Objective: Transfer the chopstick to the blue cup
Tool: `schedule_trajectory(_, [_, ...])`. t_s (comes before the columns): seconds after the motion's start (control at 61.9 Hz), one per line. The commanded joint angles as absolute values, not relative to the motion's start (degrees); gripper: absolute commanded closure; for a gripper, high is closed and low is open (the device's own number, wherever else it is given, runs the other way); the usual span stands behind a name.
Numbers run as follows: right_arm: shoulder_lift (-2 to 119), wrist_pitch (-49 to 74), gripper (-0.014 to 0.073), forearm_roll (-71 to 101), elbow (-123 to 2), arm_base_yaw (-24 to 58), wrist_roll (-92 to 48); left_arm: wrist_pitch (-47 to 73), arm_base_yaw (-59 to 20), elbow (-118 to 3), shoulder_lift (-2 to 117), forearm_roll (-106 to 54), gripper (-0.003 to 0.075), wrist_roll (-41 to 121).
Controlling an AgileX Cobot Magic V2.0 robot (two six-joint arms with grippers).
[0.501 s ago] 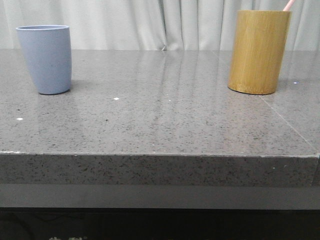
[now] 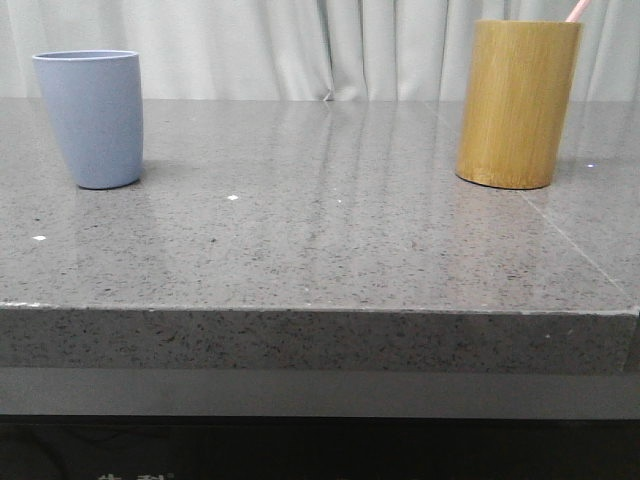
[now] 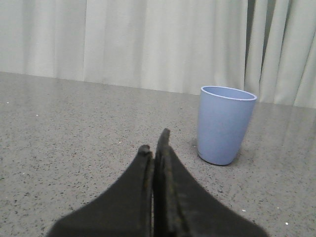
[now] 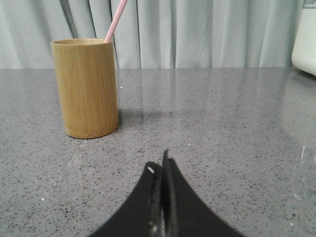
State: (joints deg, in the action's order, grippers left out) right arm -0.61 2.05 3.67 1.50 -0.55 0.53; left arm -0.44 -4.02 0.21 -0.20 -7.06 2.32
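The blue cup stands upright at the far left of the grey stone table; in the left wrist view the blue cup is a short way beyond my left gripper, which is shut with nothing in it. The pale pink chopstick leans out of the tan bamboo holder at the far right. From the right wrist, the chopstick rises from the bamboo holder, well ahead of my right gripper, shut and empty. The chopstick's lower part is hidden inside the holder.
Pale curtains hang behind the table. The table's front edge runs across the front view. A white appliance stands at the side of the right wrist view.
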Motion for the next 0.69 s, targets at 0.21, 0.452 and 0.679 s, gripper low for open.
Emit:
schedule_trajectory(0.21, [-1.82, -3.22, 0.0661, 3.99, 1.32, -0.92, 0.00, -4.66, -4.05, 0.92, -1.55, -7.57, 0.0739, 1.93])
schedule_trajectory(0.452, [-1.82, -4.29, 0.0661, 3.99, 1.32, -0.92, 0.00, -5.58, -4.05, 0.92, -1.55, -7.57, 0.0739, 1.93])
schedule_trajectory(0.679, [-1.77, -4.94, 0.0661, 3.99, -1.31, -0.92, 0.00, -5.34, -4.05, -2.39, -1.55, -7.57, 0.0739, 1.93])
